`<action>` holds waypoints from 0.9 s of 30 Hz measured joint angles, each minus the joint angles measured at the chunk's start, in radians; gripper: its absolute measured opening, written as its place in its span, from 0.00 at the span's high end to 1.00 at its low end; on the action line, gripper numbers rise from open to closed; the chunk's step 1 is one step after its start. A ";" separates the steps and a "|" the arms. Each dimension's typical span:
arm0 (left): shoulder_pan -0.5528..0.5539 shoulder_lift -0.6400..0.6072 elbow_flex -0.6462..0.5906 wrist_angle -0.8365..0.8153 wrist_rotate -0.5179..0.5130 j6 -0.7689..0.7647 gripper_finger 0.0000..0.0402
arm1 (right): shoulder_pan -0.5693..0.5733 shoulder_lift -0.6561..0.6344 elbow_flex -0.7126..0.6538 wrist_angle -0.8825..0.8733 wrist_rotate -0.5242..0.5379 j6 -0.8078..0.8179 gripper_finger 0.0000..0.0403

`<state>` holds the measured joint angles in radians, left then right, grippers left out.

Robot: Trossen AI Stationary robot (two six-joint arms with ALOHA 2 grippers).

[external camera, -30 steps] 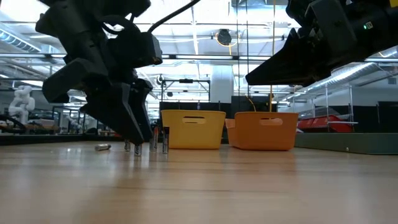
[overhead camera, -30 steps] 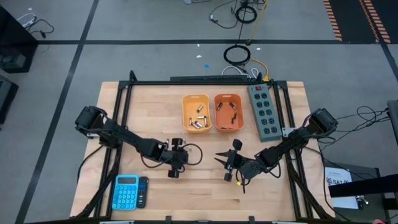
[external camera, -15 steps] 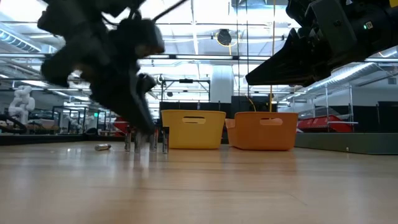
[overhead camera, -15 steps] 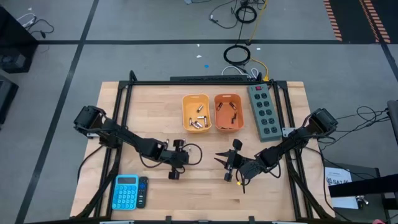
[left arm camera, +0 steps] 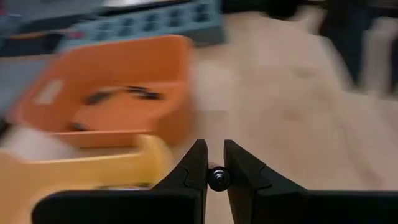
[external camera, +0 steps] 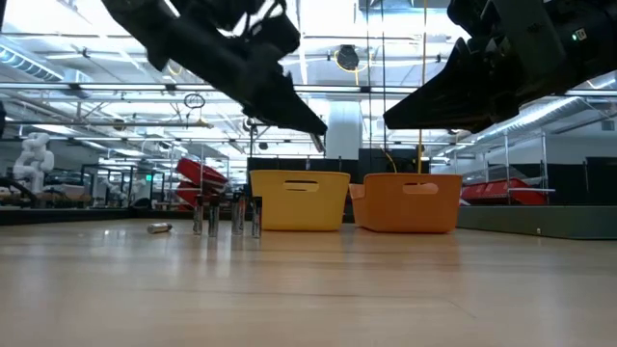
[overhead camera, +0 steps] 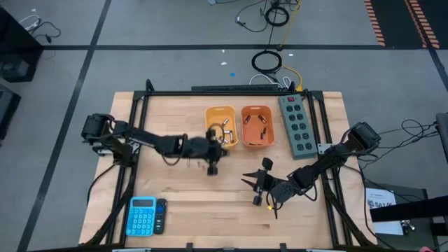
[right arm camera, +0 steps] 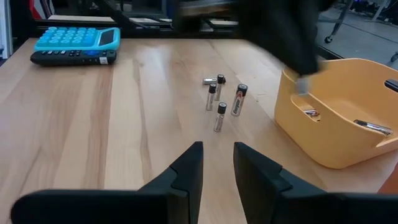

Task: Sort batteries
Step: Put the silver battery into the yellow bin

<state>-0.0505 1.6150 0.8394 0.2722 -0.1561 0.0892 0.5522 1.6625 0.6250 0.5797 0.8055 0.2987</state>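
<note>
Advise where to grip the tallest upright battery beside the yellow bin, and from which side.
Grip the tallest battery across its cylindrical body, in the upper half, coming from above. It stands upright, so the top is free, while smaller batteries stand close beside it; a low sideways approach would probably knock them over.

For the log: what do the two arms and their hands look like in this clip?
Both are dark, near-black jointed arms built of slim links with bulkier rounded joint housings near the table's outer edges. Thin black cables loop beside the left arm. The left hand and right hand each end in two flat, tapering matte-black fingers. A small yellow spot shows by the right hand in the high view; I also see a small pale mark on each arm.
</note>
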 joint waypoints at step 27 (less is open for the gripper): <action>-0.164 -0.133 0.009 -0.505 0.044 0.035 0.44 | -0.017 0.000 0.000 0.010 0.000 -0.028 0.80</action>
<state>-0.2150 1.4818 0.8489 -0.2331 -0.1117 0.1239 0.5352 1.6623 0.6247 0.5901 0.8057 0.2708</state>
